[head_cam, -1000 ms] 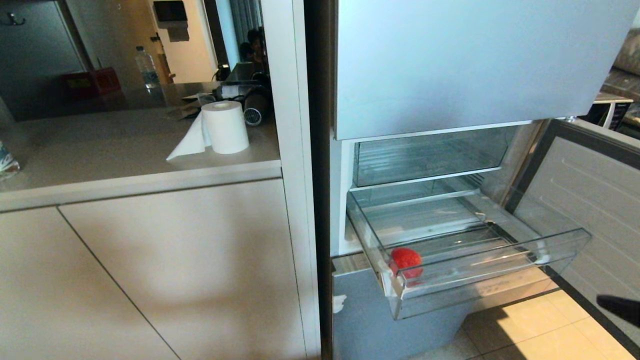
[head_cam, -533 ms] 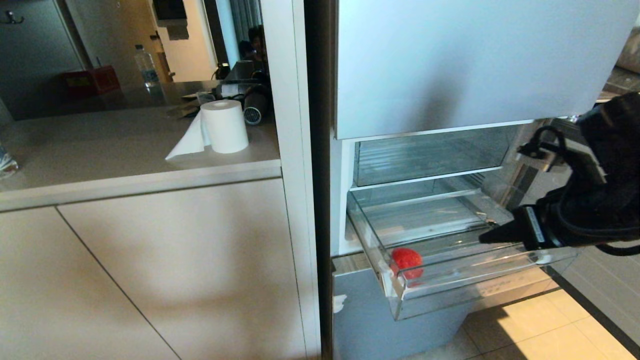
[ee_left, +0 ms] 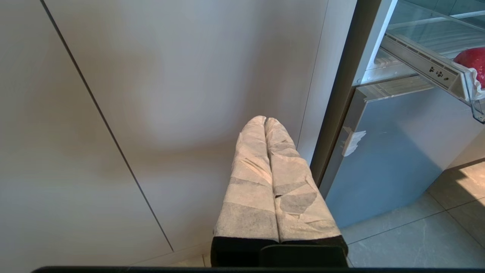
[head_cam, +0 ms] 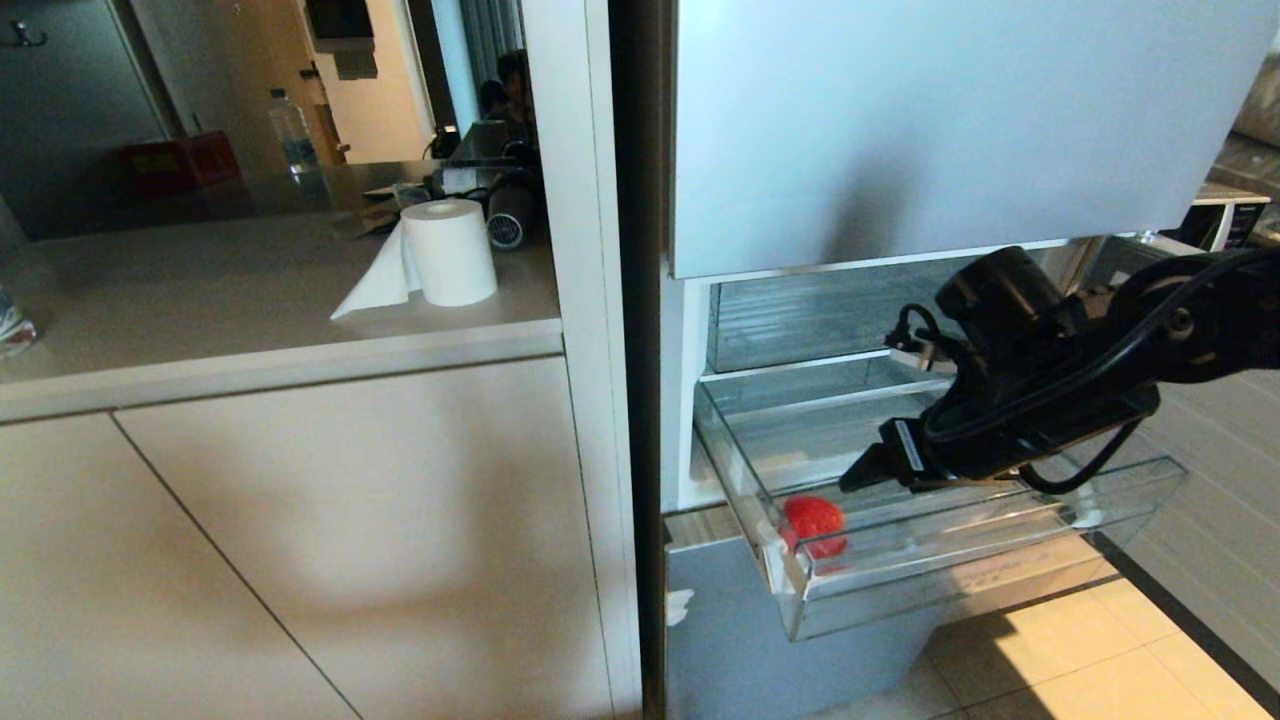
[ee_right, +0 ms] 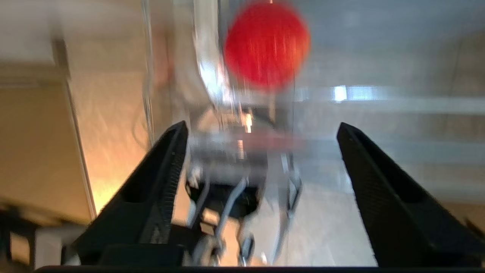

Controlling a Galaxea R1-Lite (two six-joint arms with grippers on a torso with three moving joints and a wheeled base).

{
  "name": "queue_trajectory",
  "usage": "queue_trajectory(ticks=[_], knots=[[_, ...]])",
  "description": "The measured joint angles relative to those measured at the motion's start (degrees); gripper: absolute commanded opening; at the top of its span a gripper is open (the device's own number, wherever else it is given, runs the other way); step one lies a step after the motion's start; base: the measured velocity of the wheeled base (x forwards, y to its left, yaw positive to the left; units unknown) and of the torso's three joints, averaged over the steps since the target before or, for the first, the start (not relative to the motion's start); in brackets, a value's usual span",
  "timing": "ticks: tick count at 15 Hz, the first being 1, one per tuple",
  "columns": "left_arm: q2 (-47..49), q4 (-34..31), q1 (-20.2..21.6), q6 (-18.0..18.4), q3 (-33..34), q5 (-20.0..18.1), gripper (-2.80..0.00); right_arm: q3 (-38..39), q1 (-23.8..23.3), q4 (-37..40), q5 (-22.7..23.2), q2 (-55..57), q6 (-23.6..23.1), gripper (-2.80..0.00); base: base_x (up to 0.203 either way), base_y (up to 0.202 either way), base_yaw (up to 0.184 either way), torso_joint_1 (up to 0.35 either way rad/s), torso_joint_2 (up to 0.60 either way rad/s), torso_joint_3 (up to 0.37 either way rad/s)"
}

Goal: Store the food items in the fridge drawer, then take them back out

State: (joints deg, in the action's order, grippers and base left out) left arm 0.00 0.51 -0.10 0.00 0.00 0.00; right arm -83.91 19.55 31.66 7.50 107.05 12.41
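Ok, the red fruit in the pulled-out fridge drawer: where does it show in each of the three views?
Head view: the red fruit lies in the fridge drawer's front left corner.
Left wrist view: a red sliver at the picture's right edge, behind the drawer's corner.
Right wrist view: blurred, at top centre, ahead of the open right gripper.
Shared landmark: the drawer's clear front corner.

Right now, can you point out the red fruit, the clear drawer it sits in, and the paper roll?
red fruit (head_cam: 812, 520): head view, middle of its skin.
clear fridge drawer (head_cam: 960, 578): head view, its front lip.
paper towel roll (head_cam: 450, 255): head view, its side.
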Motion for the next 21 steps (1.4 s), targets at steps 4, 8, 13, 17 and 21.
queue_trajectory(ticks=[4, 8, 13, 17, 21], knots=[[0.0, 0.0, 0.0, 0.0, 0.0, 0.0, -2.8, -3.0, 0.0, -0.8, -1.2, 4.7, 0.4, 0.0, 0.0, 0.0, 0.0, 0.0, 0.0, 0.0], [0.0, 0.0, 0.0, 0.0, 0.0, 0.0, -2.8, -4.3, 0.0, -0.8, -1.5, 8.3, 0.4, 0.0, 0.0, 0.0, 0.0, 0.0, 0.0, 0.0], [0.0, 0.0, 0.0, 0.0, 0.0, 0.0, -2.8, -4.5, 0.0, -0.9, -1.5, 11.6, 0.4, 0.0, 0.0, 0.0, 0.0, 0.0, 0.0, 0.0], [0.0, 0.0, 0.0, 0.0, 0.0, 0.0, -2.8, -3.8, 0.4, -1.5, -2.0, 13.9, 0.5, 0.0, 0.0, 0.0, 0.0, 0.0, 0.0, 0.0], [0.0, 0.0, 0.0, 0.0, 0.0, 0.0, -2.8, -4.0, 1.0, -2.1, -2.3, 15.0, 1.0, 0.0, 0.0, 0.0, 0.0, 0.0, 0.0, 0.0]])
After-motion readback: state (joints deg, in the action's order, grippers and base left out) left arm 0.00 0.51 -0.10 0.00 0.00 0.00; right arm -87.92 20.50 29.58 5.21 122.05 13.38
